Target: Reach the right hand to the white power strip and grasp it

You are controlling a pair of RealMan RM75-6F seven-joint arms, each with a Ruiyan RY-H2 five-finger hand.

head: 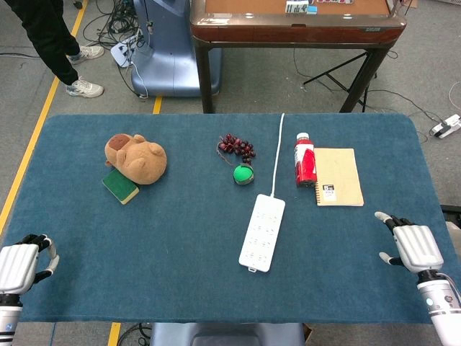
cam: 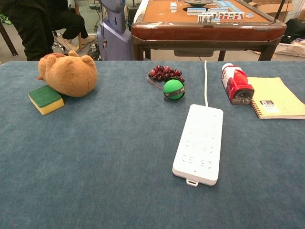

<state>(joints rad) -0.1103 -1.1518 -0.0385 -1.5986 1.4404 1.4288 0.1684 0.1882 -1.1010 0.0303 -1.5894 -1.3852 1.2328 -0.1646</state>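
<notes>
Both hands rest apart from the white power strip on the blue table, neither holding anything.

The blue table (head: 180, 252) fills most of both views. The white power strip (head: 263, 232) lies flat well to the left of the right hand (head: 414, 245), near the table's middle; its long axis runs near-to-far with a slight lean, the cord (head: 278, 155) leaving the far end and running off the far edge. The plush bear (head: 137, 157) lies far left of that hand, over a green-topped sponge (head: 120, 186). The tan notebook (head: 338, 176) and red bottle (head: 305, 160) lie beyond the right hand, the bottle just beside the notebook. The green ball (head: 243, 174) touches dark grapes (head: 237, 146). The right hand shows fingers spread, empty; the left hand (head: 23, 263), at the near-left corner, has its fingers partly curled on nothing. Both are cut off by the head view's bottom edge and missing from the chest view.
</notes>
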